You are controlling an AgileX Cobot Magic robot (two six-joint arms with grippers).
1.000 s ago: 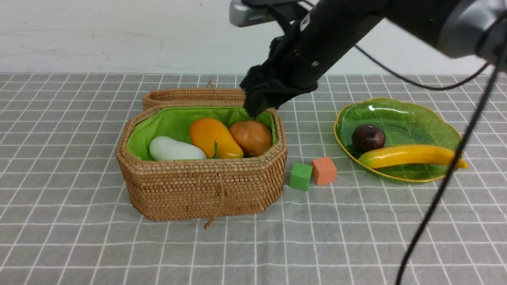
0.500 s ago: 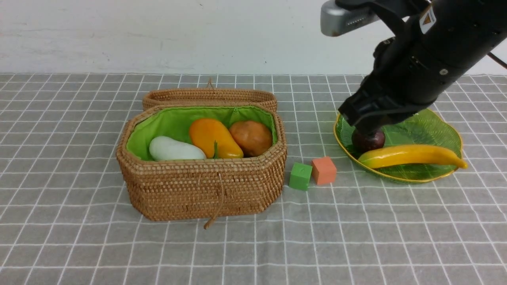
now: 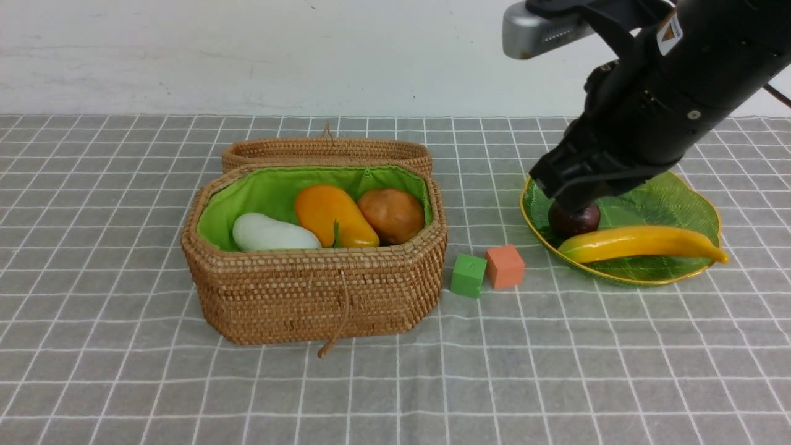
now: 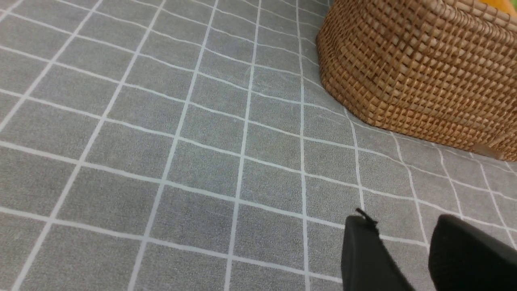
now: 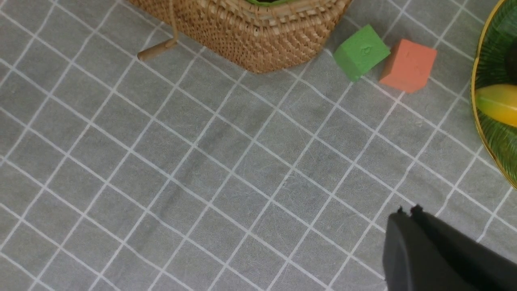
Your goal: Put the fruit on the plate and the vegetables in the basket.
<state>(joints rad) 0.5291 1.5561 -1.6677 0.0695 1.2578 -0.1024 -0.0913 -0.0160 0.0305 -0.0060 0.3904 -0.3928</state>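
The wicker basket [image 3: 309, 290] stands open at centre left with its lid behind. In it lie a white radish [image 3: 272, 235], an orange-yellow oval piece [image 3: 330, 213] and a brown potato [image 3: 392, 213]. At the right, the green plate [image 3: 680, 198] carries a dark plum [image 3: 578, 221] and a yellow banana [image 3: 642, 242]. My right gripper [image 3: 559, 199] hangs over the plate's left side, hiding the plum's top. In the right wrist view this gripper [image 5: 406, 212] is shut and empty above the cloth. My left gripper [image 4: 404, 220] is open and empty over bare cloth near the basket [image 4: 412, 68].
A green cube [image 3: 468, 275] and an orange cube [image 3: 505, 266] sit on the grey checked cloth between basket and plate. The basket's cord loop [image 3: 334, 337] trails toward the front. The right wrist view shows the same cubes [image 5: 360, 51] beside the plate's gold rim [image 5: 478, 81].
My right arm has swung from over the basket's back right corner to over the plate, and its gripper has shut. Over the last half second it has barely moved.
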